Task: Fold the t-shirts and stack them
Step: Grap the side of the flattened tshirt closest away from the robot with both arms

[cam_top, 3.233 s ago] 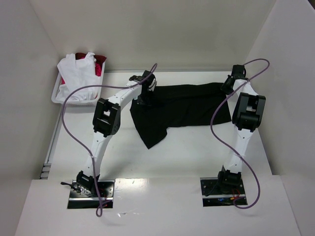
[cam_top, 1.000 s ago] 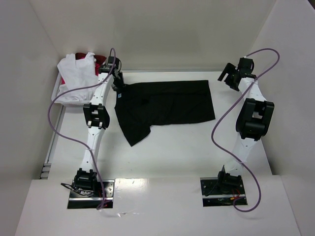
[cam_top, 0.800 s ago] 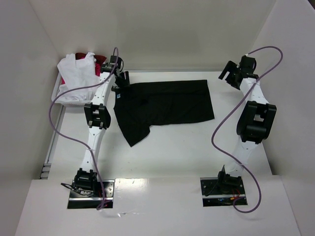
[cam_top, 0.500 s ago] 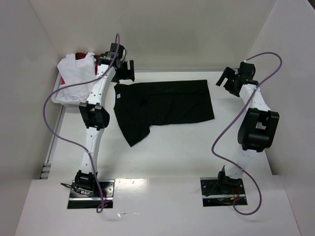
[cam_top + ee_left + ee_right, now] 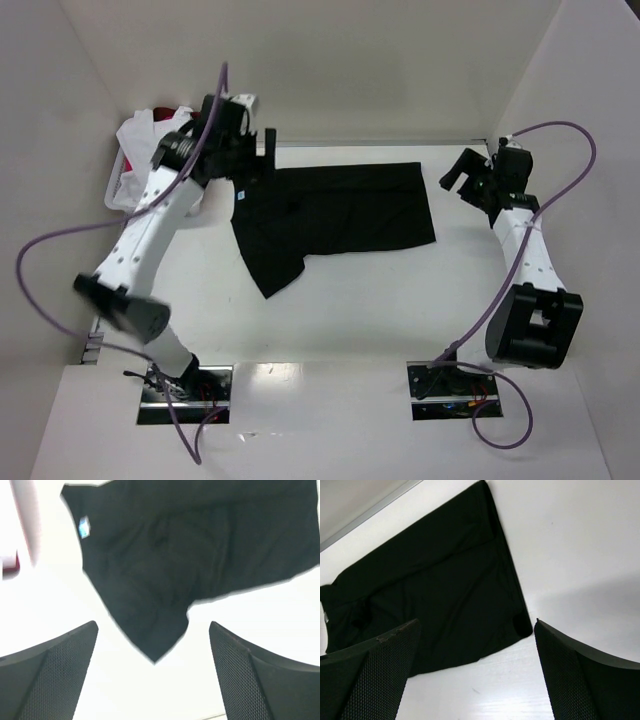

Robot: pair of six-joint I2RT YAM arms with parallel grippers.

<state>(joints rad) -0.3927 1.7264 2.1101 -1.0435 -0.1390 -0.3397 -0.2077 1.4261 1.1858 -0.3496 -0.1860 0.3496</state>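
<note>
- Top external view: large plain black cloth t-shirt (image 5: 335, 215) is spread on white table (image 5: 380, 290), toward its far side.
- Left gripper (image 5: 262, 155) and right gripper (image 5: 462, 180) are raised, jaws apart, nothing gripped.

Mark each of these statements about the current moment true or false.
1. The black t-shirt lies spread on the table. True.
2. The right gripper clamps the shirt's edge. False: its fingers are open and beside the shirt, holding nothing.
3. The left gripper is open and empty. True.
4. The black shirt sits in the white basket. False: the shirt is on the table, and the basket holds white cloth.
5. The shirt's light-blue label is at its right-arm end. False: it is at the left-arm end.
</note>
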